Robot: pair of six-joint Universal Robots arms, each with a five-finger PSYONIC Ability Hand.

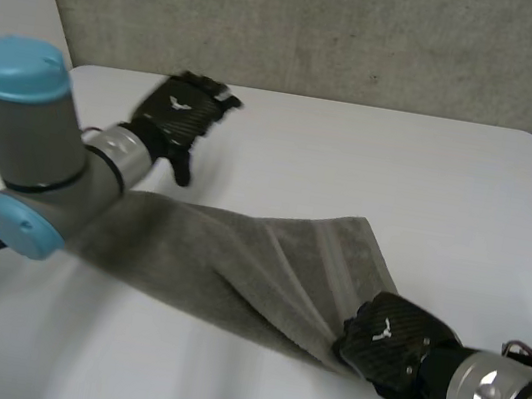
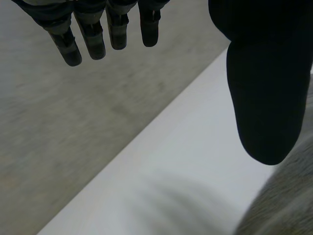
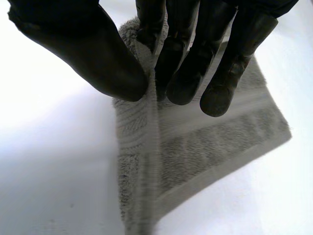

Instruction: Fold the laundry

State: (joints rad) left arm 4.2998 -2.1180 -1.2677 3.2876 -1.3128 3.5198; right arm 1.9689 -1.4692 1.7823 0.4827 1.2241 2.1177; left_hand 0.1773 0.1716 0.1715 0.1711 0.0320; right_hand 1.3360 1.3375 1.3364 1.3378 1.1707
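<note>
A grey towel (image 1: 235,266) lies stretched across the white table (image 1: 402,171), bunched into folds along its length. My right hand (image 1: 386,348) sits at the towel's near right end. In the right wrist view its thumb (image 3: 93,58) and fingers (image 3: 183,73) pinch a raised ridge of the towel (image 3: 195,147) near a corner. My left hand (image 1: 180,117) hovers above the table beyond the towel's left end, its fingers (image 2: 93,34) straight and its thumb (image 2: 261,98) spread, holding nothing. A bit of towel (image 2: 283,205) shows below that thumb.
The table's far edge (image 2: 146,142) runs close under my left hand, with the grey wall beyond. A grey wall stands behind the table. Bare tabletop (image 1: 447,208) spreads to the right of the towel and behind it.
</note>
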